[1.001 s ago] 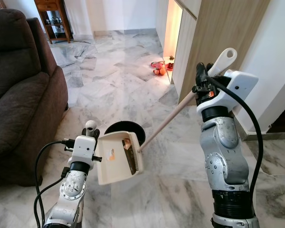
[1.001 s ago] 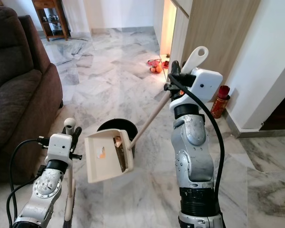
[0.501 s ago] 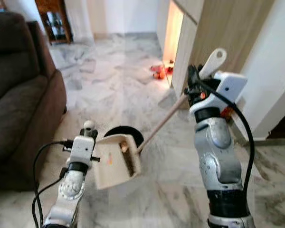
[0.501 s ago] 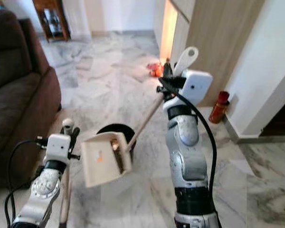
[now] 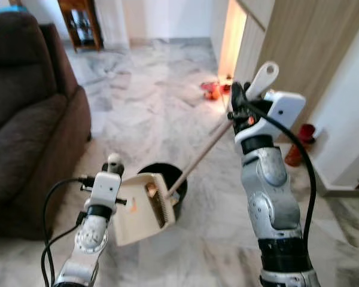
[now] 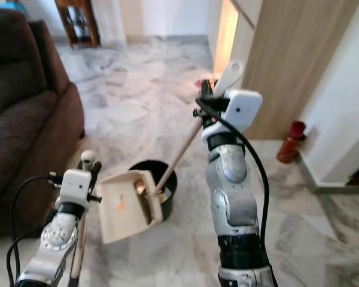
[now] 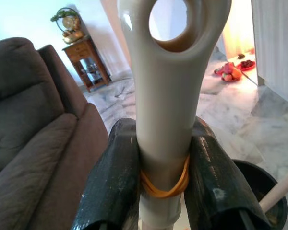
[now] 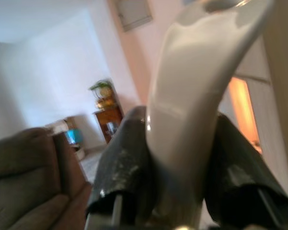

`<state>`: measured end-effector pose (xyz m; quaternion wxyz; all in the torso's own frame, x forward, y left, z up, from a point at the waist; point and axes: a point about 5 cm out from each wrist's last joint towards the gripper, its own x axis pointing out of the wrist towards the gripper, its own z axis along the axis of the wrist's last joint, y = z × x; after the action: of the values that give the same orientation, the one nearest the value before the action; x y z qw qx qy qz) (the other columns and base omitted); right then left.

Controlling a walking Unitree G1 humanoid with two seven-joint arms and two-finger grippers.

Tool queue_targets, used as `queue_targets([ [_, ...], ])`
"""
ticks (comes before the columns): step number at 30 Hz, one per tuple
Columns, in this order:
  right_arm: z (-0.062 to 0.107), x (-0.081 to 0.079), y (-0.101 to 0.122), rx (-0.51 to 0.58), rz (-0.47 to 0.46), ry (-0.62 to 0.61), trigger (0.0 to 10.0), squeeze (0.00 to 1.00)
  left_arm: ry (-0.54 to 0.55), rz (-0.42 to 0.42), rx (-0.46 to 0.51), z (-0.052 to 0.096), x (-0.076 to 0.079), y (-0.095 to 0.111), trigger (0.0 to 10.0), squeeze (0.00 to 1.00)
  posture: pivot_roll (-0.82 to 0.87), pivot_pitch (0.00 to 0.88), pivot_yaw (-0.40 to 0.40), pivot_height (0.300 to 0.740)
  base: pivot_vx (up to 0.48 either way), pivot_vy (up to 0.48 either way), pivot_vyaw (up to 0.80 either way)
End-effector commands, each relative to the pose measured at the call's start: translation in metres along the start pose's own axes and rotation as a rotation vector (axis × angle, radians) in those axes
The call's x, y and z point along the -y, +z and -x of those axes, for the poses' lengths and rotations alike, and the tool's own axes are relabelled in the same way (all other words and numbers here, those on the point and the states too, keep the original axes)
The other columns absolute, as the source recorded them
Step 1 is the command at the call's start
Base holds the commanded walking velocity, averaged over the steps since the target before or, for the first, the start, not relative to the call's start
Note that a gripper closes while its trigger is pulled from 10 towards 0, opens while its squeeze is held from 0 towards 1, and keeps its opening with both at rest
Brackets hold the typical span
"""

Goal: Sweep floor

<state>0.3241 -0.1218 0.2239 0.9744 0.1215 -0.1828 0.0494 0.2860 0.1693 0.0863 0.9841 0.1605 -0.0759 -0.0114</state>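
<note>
A beige dustpan (image 5: 134,210) hangs tilted with its toothed edge over the rim of a black bin (image 5: 178,177) on the marble floor. Some brown debris lies in the pan near the teeth. My left gripper (image 7: 165,139) is shut on the broom's long beige handle (image 7: 168,72), just below its loop end, with an orange rubber band at the fingers (image 7: 116,182). My right gripper (image 5: 242,105) is raised at chest height, shut on the dustpan's grey handle end (image 8: 192,110). The dustpan's wooden stick (image 5: 200,158) slants down to the pan's toothed edge.
A brown sofa (image 5: 24,119) fills the left side. A wooden cabinet wall (image 5: 287,48) stands on the right, with a red bottle (image 5: 300,142) at its foot. A plate of fruit (image 5: 212,89) lies on the floor ahead, and a wooden side table (image 5: 81,24) stands at the far back.
The whole view has shifted and the bin sits nearer. The dustpan's toothed edge now overlaps the bin's rim more. Both grips are unchanged.
</note>
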Motion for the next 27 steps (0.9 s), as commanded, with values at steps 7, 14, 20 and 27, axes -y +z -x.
queue_targets([
  [7,-0.0049,-0.0089,0.0151,0.076,-0.009,0.031,10.0,0.0,0.027,-0.012,0.042,-0.003,-0.0082,0.0066,10.0,0.0,0.15,0.0,0.027,0.74,0.314,0.0,0.0],
  [14,-0.0054,-0.0098,0.0159,0.081,-0.012,0.035,10.0,0.0,0.036,-0.004,0.051,-0.0048,-0.0088,0.0087,10.0,0.0,0.15,0.0,0.027,0.74,0.312,0.0,0.0],
  [20,-0.0055,-0.0099,0.0158,0.08,-0.013,0.036,10.0,0.0,0.036,-0.004,0.051,-0.0049,-0.0089,0.0087,10.0,0.0,0.15,0.0,0.027,0.74,0.311,0.0,0.0],
  [27,-0.006,-0.0101,0.0175,0.087,-0.019,0.037,10.0,0.0,0.039,-0.003,0.055,-0.0055,-0.0088,0.0096,10.0,0.0,0.15,0.0,0.025,0.74,0.313,0.0,0.0],
])
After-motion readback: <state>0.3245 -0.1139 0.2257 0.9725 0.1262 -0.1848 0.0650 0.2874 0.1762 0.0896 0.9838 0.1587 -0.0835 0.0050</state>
